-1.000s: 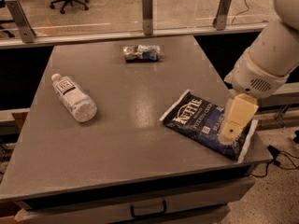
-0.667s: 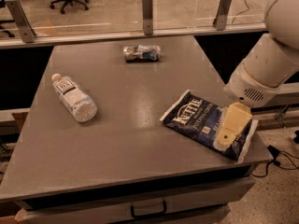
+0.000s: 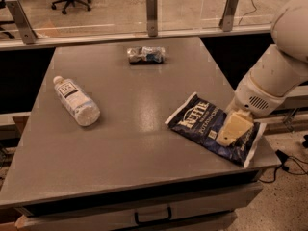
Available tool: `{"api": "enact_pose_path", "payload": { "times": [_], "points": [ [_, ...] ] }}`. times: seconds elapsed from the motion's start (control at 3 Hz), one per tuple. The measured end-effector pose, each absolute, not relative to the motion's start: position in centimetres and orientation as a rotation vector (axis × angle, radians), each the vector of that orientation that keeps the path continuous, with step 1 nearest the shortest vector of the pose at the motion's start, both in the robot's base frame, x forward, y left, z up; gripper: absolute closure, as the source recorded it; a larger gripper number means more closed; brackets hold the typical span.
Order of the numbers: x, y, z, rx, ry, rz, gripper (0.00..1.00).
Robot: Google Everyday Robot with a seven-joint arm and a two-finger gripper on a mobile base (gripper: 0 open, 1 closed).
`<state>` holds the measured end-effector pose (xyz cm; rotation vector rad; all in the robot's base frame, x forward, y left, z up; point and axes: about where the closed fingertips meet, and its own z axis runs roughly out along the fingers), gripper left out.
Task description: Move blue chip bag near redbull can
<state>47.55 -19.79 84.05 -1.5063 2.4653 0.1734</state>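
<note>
The blue chip bag (image 3: pixel 202 121) lies flat near the table's right front corner, navy with white "Kettle" lettering. The redbull can (image 3: pixel 146 55) lies on its side at the far middle of the table, dented and shiny. My gripper (image 3: pixel 230 133) comes in from the right on a white arm and sits on or just above the right half of the bag, covering part of it. The can is far from the bag, towards the back left of it.
A clear plastic bottle (image 3: pixel 76 101) with a white label lies on its side at the table's left. The grey table (image 3: pixel 125 143) has a drawer handle at the front. A glass barrier with posts (image 3: pixel 152 7) runs behind the table.
My gripper has moved down and slightly towards the front over the bag's right half. The bag, can and bottle have not moved.
</note>
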Motion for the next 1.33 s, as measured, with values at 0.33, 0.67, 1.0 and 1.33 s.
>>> {"api": "enact_pose_path", "payload": {
  "times": [0.33, 0.67, 1.0, 1.33],
  "points": [
    [47.74, -20.32, 83.71, -1.476, 2.492, 0.181, 0.65],
    [47.71, -20.27, 83.72, -1.477, 2.491, 0.18, 0.88],
    [47.71, -20.25, 83.82, -1.477, 2.491, 0.179, 1.0],
    [47.71, -20.25, 83.85, -1.477, 2.49, 0.179, 1.0]
  ]
}}
